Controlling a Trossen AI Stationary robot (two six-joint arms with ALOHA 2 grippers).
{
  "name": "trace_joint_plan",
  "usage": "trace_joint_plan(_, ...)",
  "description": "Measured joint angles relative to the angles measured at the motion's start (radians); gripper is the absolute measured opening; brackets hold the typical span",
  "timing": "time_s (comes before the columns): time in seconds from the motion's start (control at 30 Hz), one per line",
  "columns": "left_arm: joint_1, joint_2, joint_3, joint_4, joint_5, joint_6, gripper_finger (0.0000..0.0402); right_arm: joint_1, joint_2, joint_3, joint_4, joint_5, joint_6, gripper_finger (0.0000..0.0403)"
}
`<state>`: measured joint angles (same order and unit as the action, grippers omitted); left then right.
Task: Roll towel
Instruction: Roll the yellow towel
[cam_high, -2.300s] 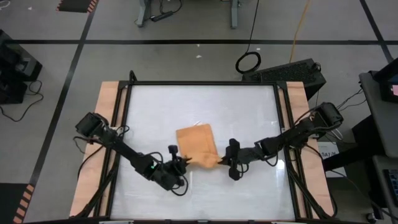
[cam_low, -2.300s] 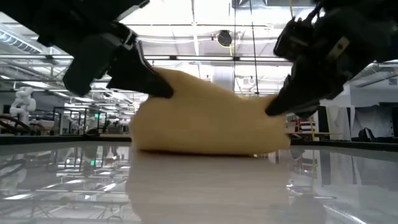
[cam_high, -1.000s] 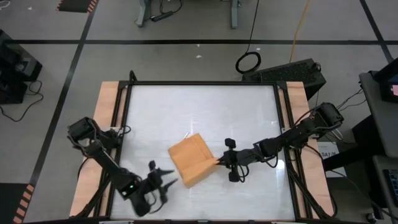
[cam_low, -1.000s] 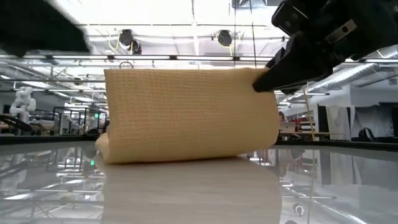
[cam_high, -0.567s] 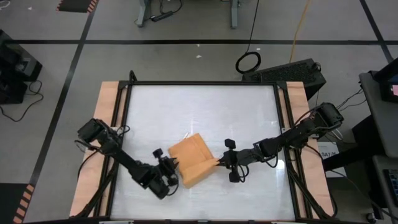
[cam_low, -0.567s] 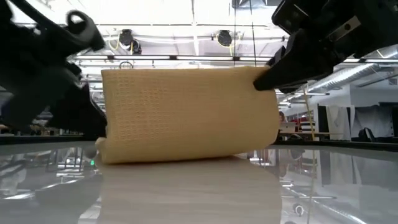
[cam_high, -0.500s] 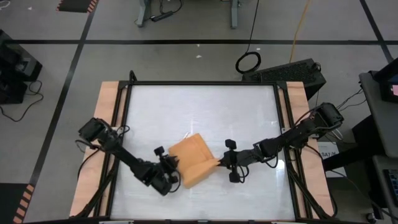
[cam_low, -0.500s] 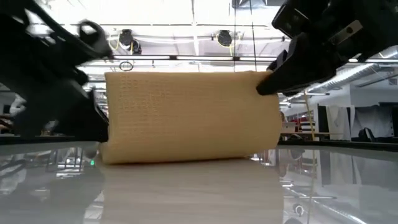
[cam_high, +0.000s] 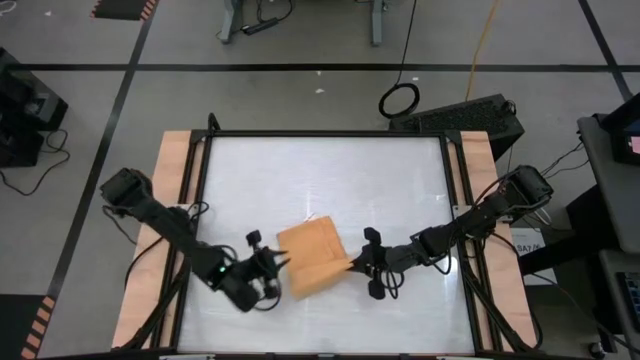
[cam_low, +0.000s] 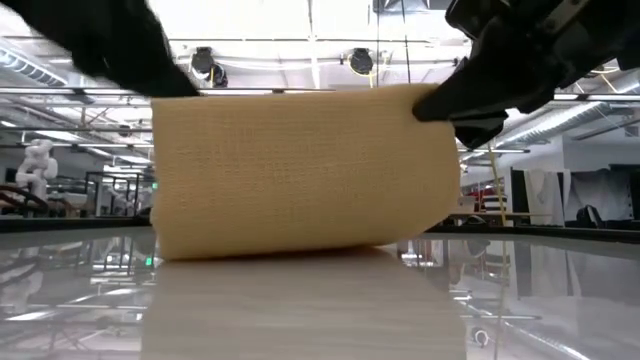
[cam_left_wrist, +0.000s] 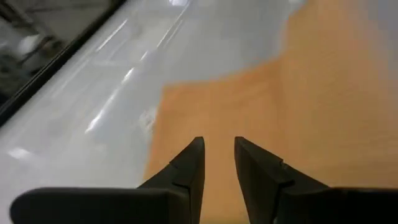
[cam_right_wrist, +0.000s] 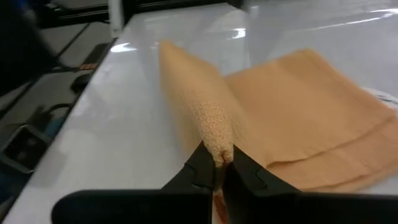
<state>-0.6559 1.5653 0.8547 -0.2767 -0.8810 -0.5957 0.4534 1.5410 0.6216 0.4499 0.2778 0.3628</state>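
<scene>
The orange-tan towel (cam_high: 312, 255) lies near the middle of the white table, folded. Its near edge is raised as an upright wall (cam_low: 300, 170), and its lower part rests on the tabletop. My left gripper (cam_high: 281, 262) is at the left end of that raised edge, its fingers a little apart with no cloth between them (cam_left_wrist: 217, 155). My right gripper (cam_high: 352, 263) is shut on the right end (cam_right_wrist: 217, 163). My left gripper is open beside the left end of the towel's raised edge (cam_low: 172, 95), holding nothing, coming from the table's near left and slanting down. That end is not held. The layers cannot be counted. My right gripper pinches the right end of the raised fold (cam_right_wrist: 214, 146) between its two fingertips, coming from the table's right and slanting slightly down. The fold stands up from the table and runs away from the fingers toward the left gripper. The cloth below it rests on the table.
White tabletop (cam_high: 320, 180) lies free beyond the towel toward the far edge. A black frame (cam_high: 320, 133) borders it, and wooden strips (cam_high: 172, 200) run along both sides. The floor, cables and other equipment lie off the table.
My left gripper has moved a little left and up, opened its fingers and let go of the left end of the raised edge. That end now stands a little higher and farther left. The right end has risen a little.
</scene>
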Motion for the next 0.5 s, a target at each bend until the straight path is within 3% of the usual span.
trace_joint_plan(0.13,-0.093,-0.004,0.0,0.187,-0.115,0.0,0.0094,0.0,0.0,0.0,-0.014,0.07,0.019,0.0006)
trace_joint_plan(0.23,-0.146,0.051,0.002,0.364,-0.128,0.024,0.0115,0.0,0.0,0.0,-0.017,0.083,0.023,0.0006)
trace_joint_plan(0.43,-0.213,0.227,0.002,0.635,-0.314,0.0,0.0211,-0.001,0.0,0.0,-0.058,0.083,0.038,0.0006)
trace_joint_plan(0.5,-0.211,0.299,0.001,0.715,-0.334,0.0,0.0241,-0.004,0.0,0.0,-0.071,0.083,0.038,0.0006)
